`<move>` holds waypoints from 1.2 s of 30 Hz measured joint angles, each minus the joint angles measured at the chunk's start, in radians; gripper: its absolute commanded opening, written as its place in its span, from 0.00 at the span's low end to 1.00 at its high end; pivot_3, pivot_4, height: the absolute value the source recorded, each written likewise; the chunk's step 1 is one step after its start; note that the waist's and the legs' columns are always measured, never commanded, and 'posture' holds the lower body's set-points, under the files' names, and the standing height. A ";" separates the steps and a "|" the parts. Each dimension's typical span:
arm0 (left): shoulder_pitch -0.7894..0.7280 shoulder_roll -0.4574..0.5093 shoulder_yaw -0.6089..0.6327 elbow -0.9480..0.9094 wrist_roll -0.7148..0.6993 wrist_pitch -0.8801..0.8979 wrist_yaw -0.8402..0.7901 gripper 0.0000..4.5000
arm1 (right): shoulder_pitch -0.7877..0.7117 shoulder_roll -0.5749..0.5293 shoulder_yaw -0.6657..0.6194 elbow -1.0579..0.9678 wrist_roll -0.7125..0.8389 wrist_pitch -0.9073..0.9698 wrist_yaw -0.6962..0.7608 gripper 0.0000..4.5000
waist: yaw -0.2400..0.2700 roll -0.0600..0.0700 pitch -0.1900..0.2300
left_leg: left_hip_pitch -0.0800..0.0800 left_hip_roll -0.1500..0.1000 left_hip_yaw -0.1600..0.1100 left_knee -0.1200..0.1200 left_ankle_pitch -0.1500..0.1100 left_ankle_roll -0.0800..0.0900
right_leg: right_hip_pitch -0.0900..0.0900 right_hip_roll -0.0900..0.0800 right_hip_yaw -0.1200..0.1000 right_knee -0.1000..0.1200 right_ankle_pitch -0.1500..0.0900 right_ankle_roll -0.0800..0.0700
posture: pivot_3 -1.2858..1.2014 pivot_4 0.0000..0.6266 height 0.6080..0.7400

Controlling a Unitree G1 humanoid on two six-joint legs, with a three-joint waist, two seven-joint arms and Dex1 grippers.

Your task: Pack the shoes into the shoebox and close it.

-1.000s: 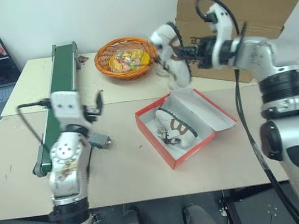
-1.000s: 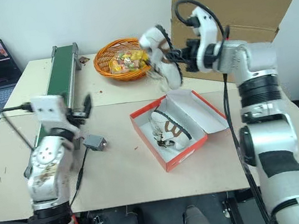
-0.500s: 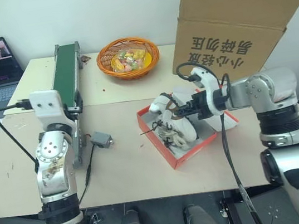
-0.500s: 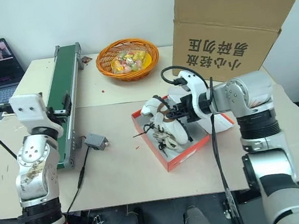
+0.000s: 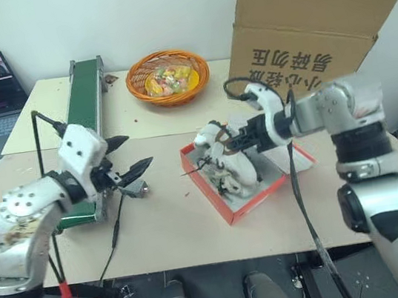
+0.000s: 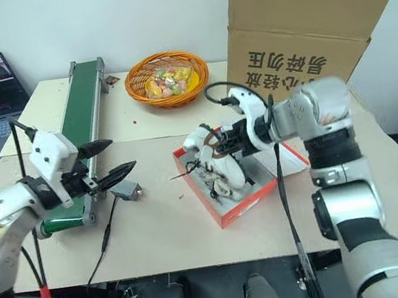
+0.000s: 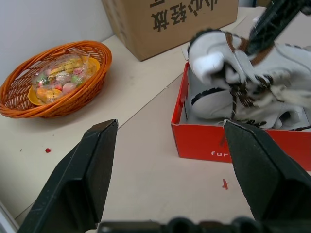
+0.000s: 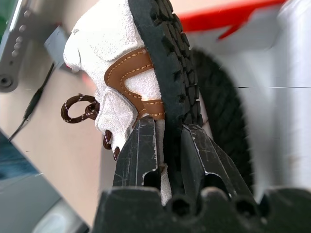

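White shoe [image 5: 218, 150], pinched by your right gripper [image 5: 237, 142], is now sinking into the box [image 5: 265, 193] beside its mate, while your spread left gripper [image 5: 127, 156] is swinging in.

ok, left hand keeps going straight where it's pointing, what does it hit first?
Probably the shoebox: the open left hand faces its red side across bare table, with the shoe held by the right hand above that wall. Depth is unclear.
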 measured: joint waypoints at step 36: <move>0.064 0.008 -0.059 -0.105 -0.001 0.014 0.004 0.82 | -0.022 0.039 0.016 0.437 0.411 0.039 -0.185 0.07 | 0.002 -0.001 0.000 | 0.001 0.000 0.000 -0.002 0.005 0.008 | 0.000 0.001 0.000 0.002 0.000 0.001 | 0.52 0.24 0.86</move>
